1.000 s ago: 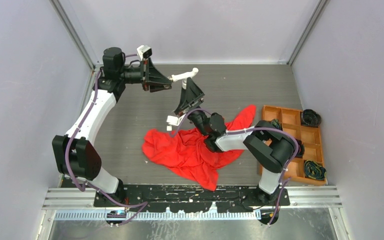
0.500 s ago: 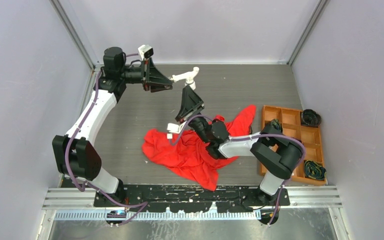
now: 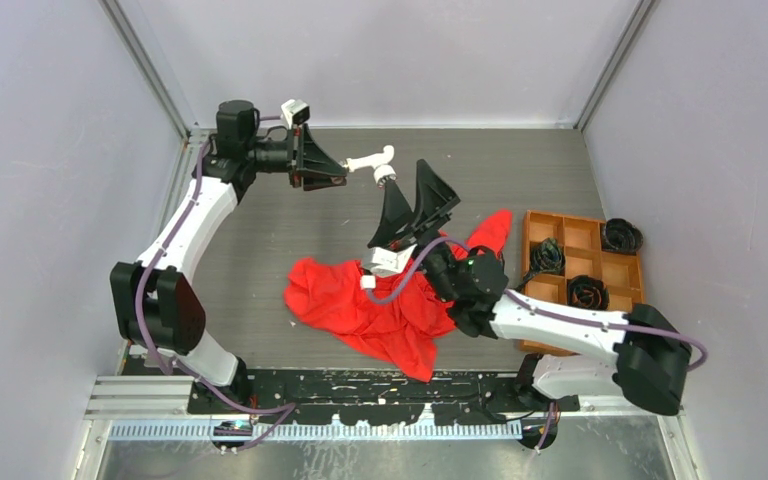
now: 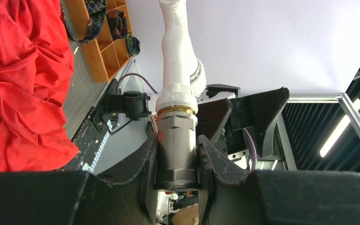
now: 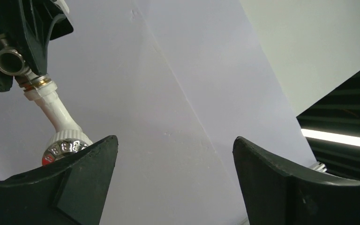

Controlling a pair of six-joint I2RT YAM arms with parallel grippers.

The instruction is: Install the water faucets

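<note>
The red cloth (image 3: 360,305) lay crumpled mid-table. Beyond it, my right claw (image 3: 412,180) stood spread wide. My left claw (image 3: 340,168) pinched the faucet (image 3: 368,158) by its grey fitting (image 4: 176,150), held aloft, its knob (image 5: 65,147) just beside one right-claw finger.

Smooth plastic faucet (image 4: 177,56), matt cloth (image 4: 18,84)

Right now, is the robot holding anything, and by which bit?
Yes. The left gripper holds the white faucet by its grey metal fitting at the base, clamped from both sides. The right gripper is open and holds nothing.
</note>
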